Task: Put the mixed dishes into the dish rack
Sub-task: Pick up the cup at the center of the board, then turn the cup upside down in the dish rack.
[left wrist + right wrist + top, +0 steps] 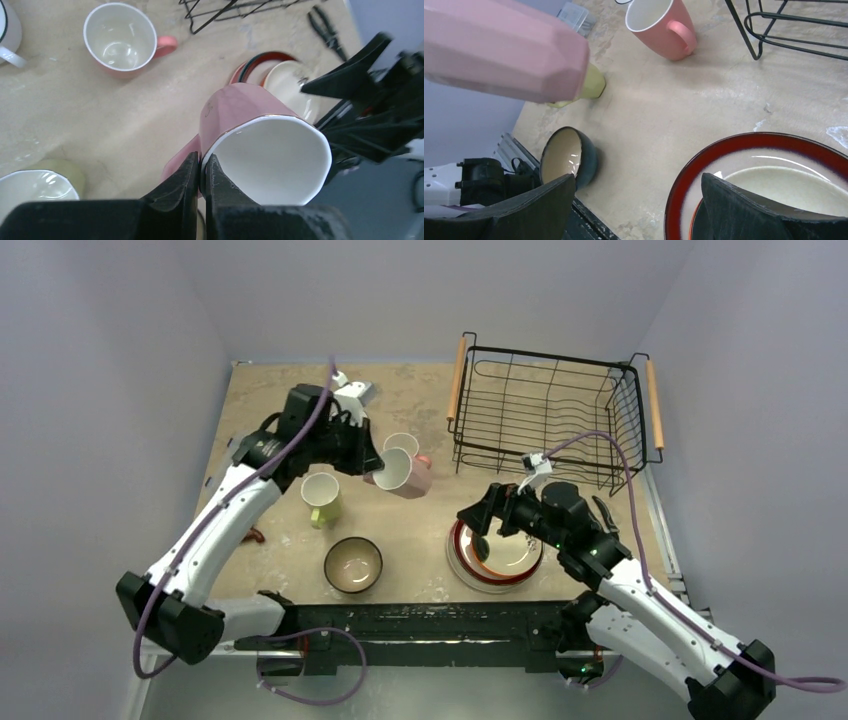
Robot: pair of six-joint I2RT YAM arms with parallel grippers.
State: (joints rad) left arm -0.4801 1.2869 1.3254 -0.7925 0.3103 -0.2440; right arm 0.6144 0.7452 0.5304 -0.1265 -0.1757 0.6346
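Observation:
My left gripper (pixel 378 465) is shut on the rim of the pale pink mug (pixel 250 115), one finger inside and one outside. It holds the mug tilted above the table; the mug also shows in the right wrist view (pixel 499 50). The salmon mug (pixel 120 42) stands upright behind it. The yellow-green mug (pixel 322 498) and the teal bowl (pixel 352 565) stand nearer. A white mug (pixel 7 35) shows at the edge of the left wrist view. My right gripper (pixel 639 205) is open over the left edge of the red-rimmed plate (pixel 744 150), which is part of a plate stack (pixel 495 558). The dish rack (pixel 555 410) stands at the far right with no dishes in it.
Black pliers (pixel 605 510) lie right of the plates, next to my right arm. A clear plastic box (pixel 576 17) sits at the far left of the table. Walls close in on three sides.

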